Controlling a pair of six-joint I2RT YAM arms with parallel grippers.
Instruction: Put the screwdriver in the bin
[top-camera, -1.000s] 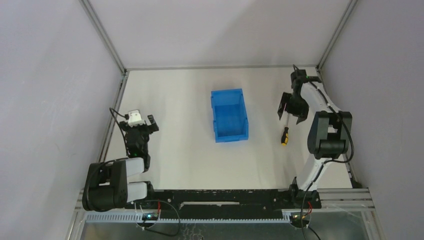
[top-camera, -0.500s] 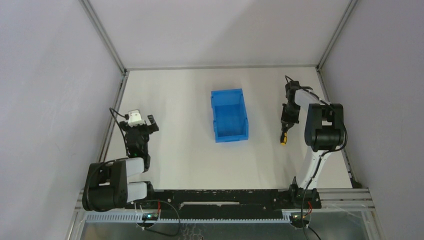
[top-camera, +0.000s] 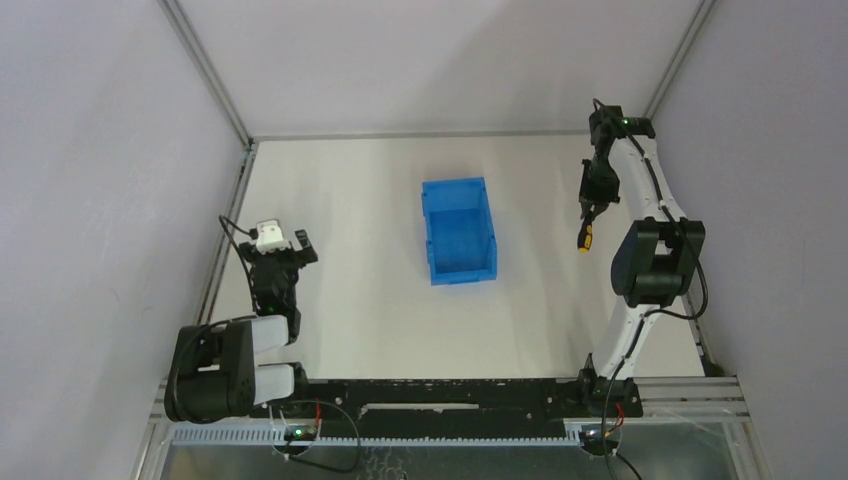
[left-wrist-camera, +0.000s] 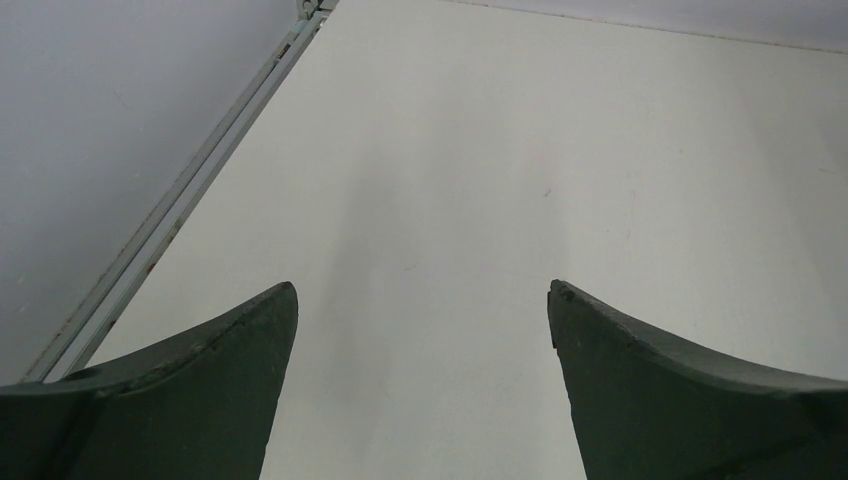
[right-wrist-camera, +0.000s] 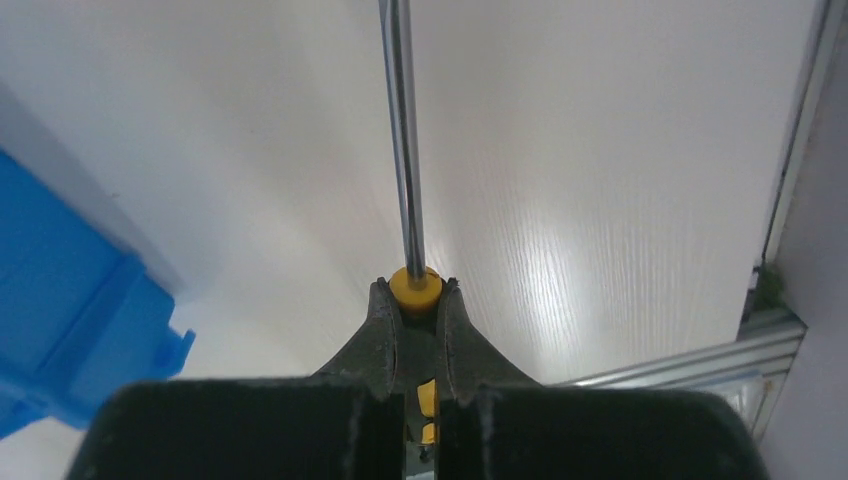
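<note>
The blue bin (top-camera: 458, 232) stands mid-table, and its corner shows at the left of the right wrist view (right-wrist-camera: 70, 330). The screwdriver (top-camera: 584, 238) hangs above the table to the right of the bin, held by its black and yellow handle. My right gripper (top-camera: 590, 205) is shut on that handle. In the right wrist view the yellow collar of the screwdriver (right-wrist-camera: 415, 288) sits between the tips of the right gripper (right-wrist-camera: 415, 292), with the thin shaft pointing away. My left gripper (top-camera: 285, 250) rests at the left side, and the left gripper (left-wrist-camera: 422, 300) is open with nothing between its fingers.
Grey walls close in the table on three sides. An aluminium rail (left-wrist-camera: 180, 220) runs along the left edge and another rail (right-wrist-camera: 800, 130) along the right edge, close to the right arm. The arm bases and a cable tray (top-camera: 430, 400) line the near edge.
The right gripper came down open over the screwdriver, shut on its handle and lifted it off the table, towards the far right. The left arm has not moved.
</note>
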